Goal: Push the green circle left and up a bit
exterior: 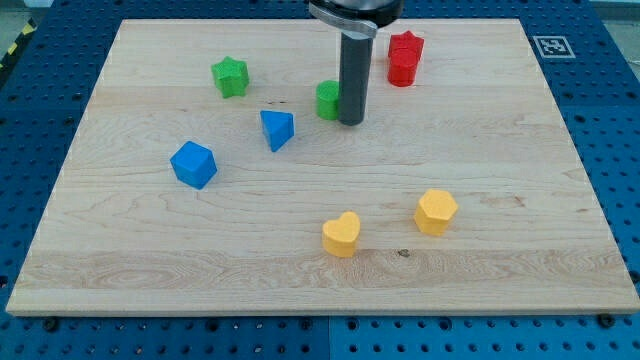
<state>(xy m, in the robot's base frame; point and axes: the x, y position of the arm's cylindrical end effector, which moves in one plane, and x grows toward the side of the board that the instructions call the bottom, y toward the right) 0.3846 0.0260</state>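
Note:
The green circle [327, 100] sits on the wooden board near the view's top centre, partly hidden on its right side by the rod. My tip [351, 122] rests on the board right against the green circle's right side, slightly below it. A green star [230, 77] lies further to the view's left of the circle.
A blue triangle [277, 129] lies below and left of the green circle. A blue cube [193, 165] is at the left. A red star-like block [405, 58] is at the top right. A yellow heart [341, 234] and a yellow hexagon [436, 212] lie near the bottom.

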